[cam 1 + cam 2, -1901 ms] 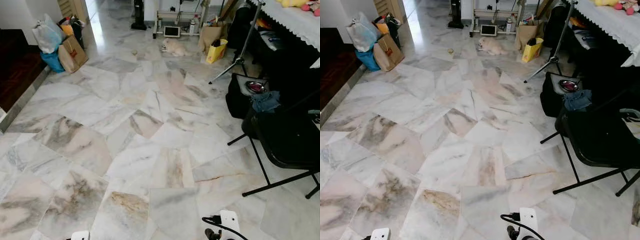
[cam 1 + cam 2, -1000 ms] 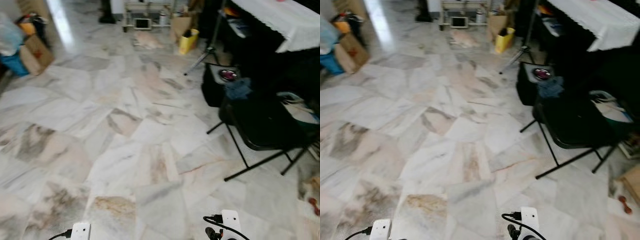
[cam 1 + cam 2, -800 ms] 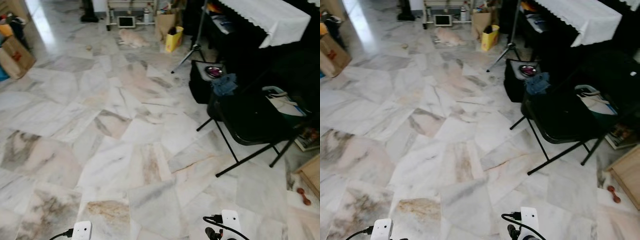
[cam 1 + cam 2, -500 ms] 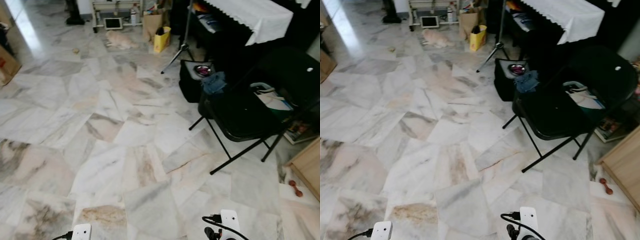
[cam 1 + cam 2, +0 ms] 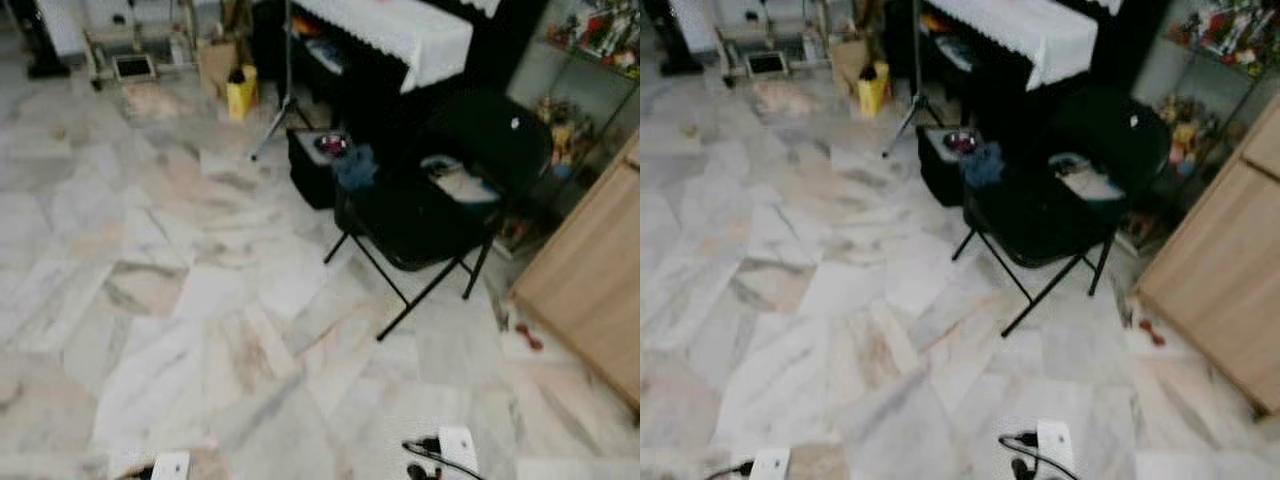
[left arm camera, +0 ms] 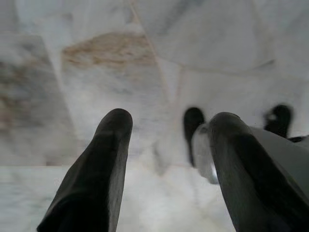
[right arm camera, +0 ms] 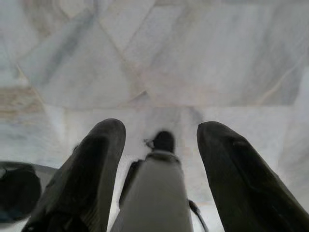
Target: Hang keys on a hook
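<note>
Both arms hang low over the marble floor [image 5: 180,300]. In the left wrist view my left gripper [image 6: 166,121] is open, its two black fingers [image 6: 108,159] apart with bare floor tile between them. In the right wrist view my right gripper [image 7: 161,128] is open too, nothing held, with a pale part of my own body showing blurred beyond the gap. The white ends of my arms peek in at the bottom edge of the eye views, the left arm [image 5: 170,465] and the right arm [image 5: 455,445]. The head views are blurred.
A black folding chair [image 5: 420,215] stands ahead to the right, with a black bag [image 5: 315,170] beside it. Behind is a table with a white cloth [image 5: 390,25], a tripod leg [image 5: 275,110] and a yellow bag [image 5: 240,92]. A wooden cabinet [image 5: 590,290] is at the right.
The camera has swung to the right: the chair and table have slid leftward in the picture, the wooden cabinet and shelves have come into view, and the bags at the left have gone out of frame.
</note>
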